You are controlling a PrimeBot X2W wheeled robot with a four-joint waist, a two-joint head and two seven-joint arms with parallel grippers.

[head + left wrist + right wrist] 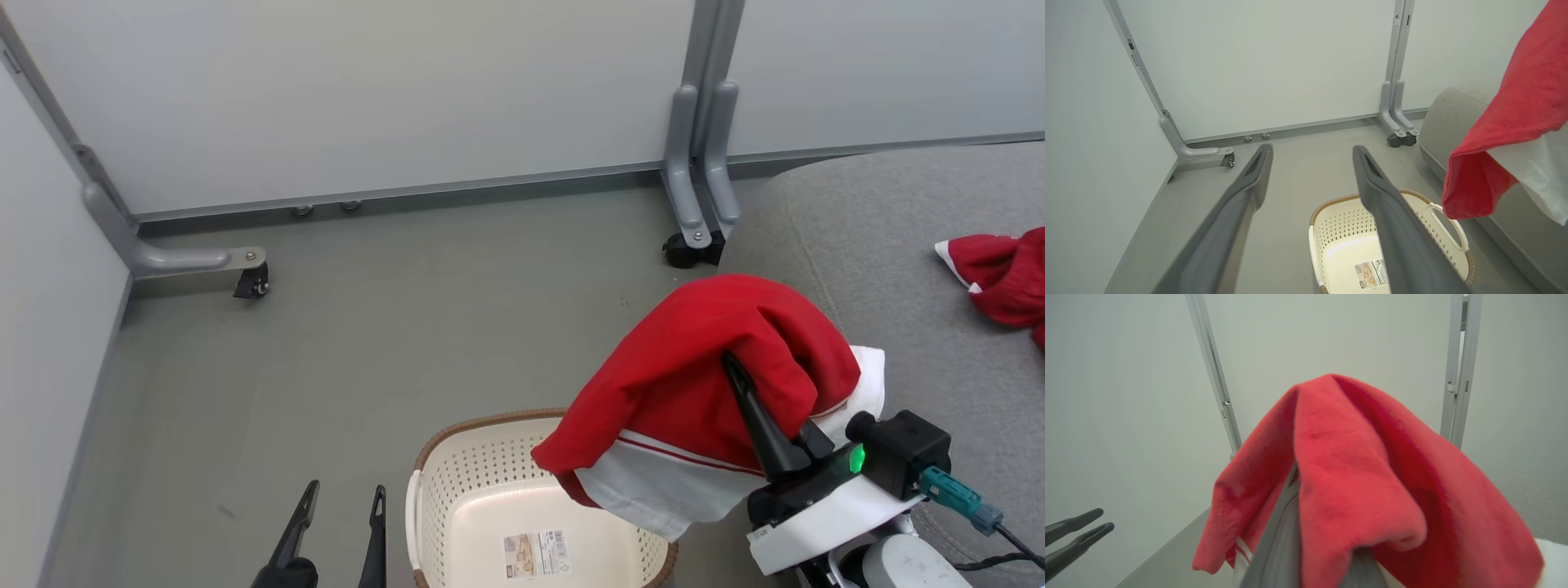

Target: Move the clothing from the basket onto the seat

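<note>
Head view has the grey seat (pixel 898 269) at the right, with a loose red garment (pixel 1000 278) lying on its cushion. The cream basket (pixel 445 490) stands on the floor just beside the seat, and a label sticker (pixel 535 555) shows on its bottom. Above the basket's right edge hangs the held red garment (pixel 686 367), draped over the right gripper (pixel 735 367), whose fingers are clenched on the cloth. The left gripper (pixel 343 494) hovers left of the basket, fingers spread wide and grasping nothing.

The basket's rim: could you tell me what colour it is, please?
The rim is brown and woven, on a cream basket; the head view shows it best.
</note>
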